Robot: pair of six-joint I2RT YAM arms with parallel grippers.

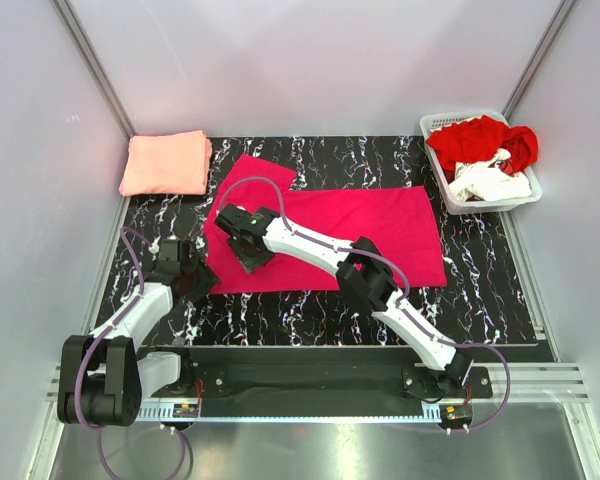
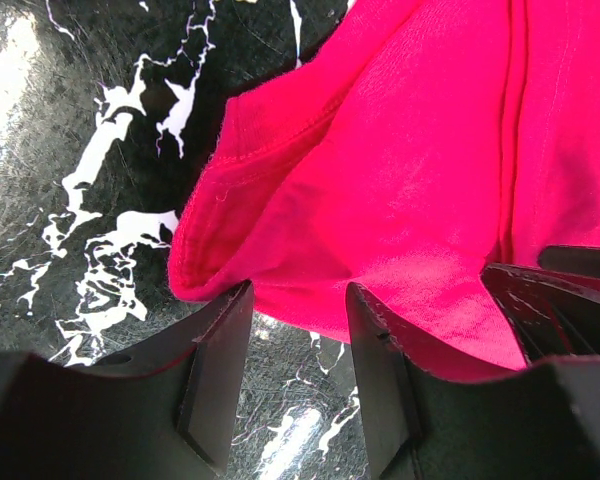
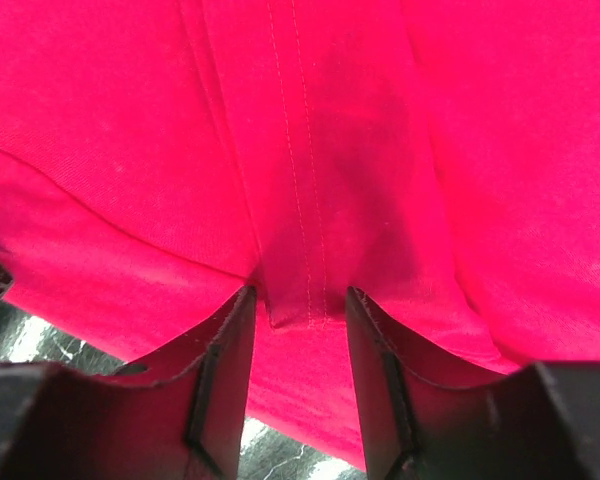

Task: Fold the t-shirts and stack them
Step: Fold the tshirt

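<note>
A vivid magenta-pink t-shirt (image 1: 365,235) lies spread on the black marbled mat (image 1: 480,290), one sleeve pointing to the back left. My left gripper (image 1: 202,276) is open at the shirt's near left corner. In the left wrist view (image 2: 298,290) the cloth edge (image 2: 280,200) lies at its fingertips, with bare mat between the fingers. My right gripper (image 1: 245,250) is open over the shirt's left part. In the right wrist view (image 3: 298,292) its fingers straddle a stitched hem fold (image 3: 298,230). A folded pale salmon-pink t-shirt (image 1: 166,163) lies at the back left.
A white slatted basket (image 1: 450,197) at the back right holds a red t-shirt (image 1: 475,140) and a white one (image 1: 492,183). Grey walls close in the left, back and right. The right arm (image 1: 380,290) reaches across the shirt's near edge.
</note>
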